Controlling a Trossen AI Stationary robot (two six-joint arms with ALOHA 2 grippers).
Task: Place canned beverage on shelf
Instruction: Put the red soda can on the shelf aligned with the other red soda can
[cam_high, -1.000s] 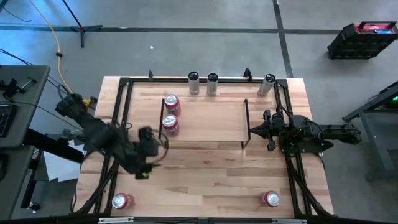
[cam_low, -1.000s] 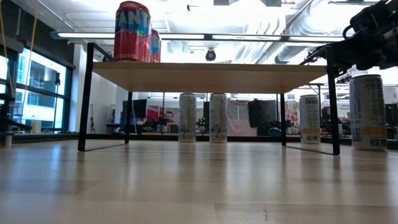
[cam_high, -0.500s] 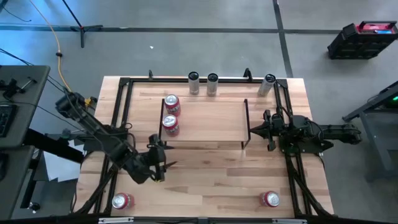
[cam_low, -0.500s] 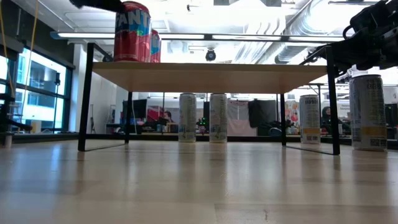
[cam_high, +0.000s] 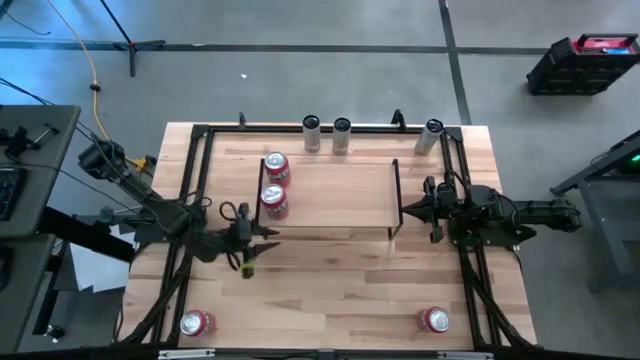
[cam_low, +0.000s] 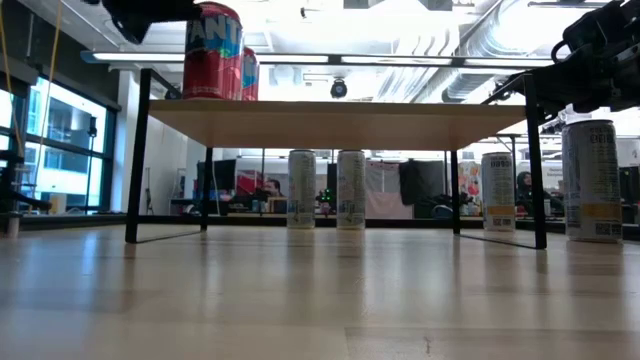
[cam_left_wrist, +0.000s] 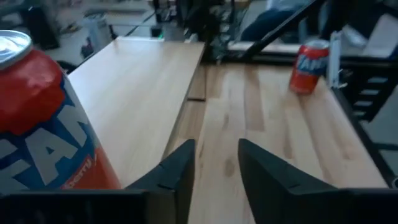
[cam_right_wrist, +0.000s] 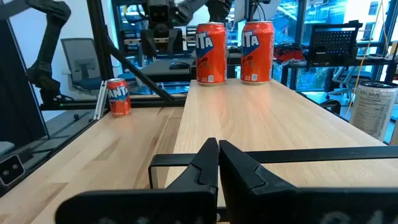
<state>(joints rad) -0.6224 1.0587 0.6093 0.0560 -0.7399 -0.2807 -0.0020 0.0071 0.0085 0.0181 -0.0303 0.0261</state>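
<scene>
High view is showing two red cans (cam_high: 197, 322) sitting loose at the near edge of the table (cam_high: 340, 290), one toward each corner, while the left gripper (cam_high: 262, 238) is hovering just off the near left corner of the shelf (cam_high: 335, 195), fingers narrowly apart and gripping nothing. Two more red cans (cam_high: 274, 198) are standing on the shelf's left end, the right gripper (cam_high: 418, 210) is waiting clenched and empty beside its right rail, and three slim silver cans (cam_high: 342, 133) are lining the table's far edge.

In the left wrist view the near red can (cam_left_wrist: 43, 124) is cut off by the picture's edge, its lettering blurred; in the low view, the left gripper (cam_low: 150, 14) shows only partly.
</scene>
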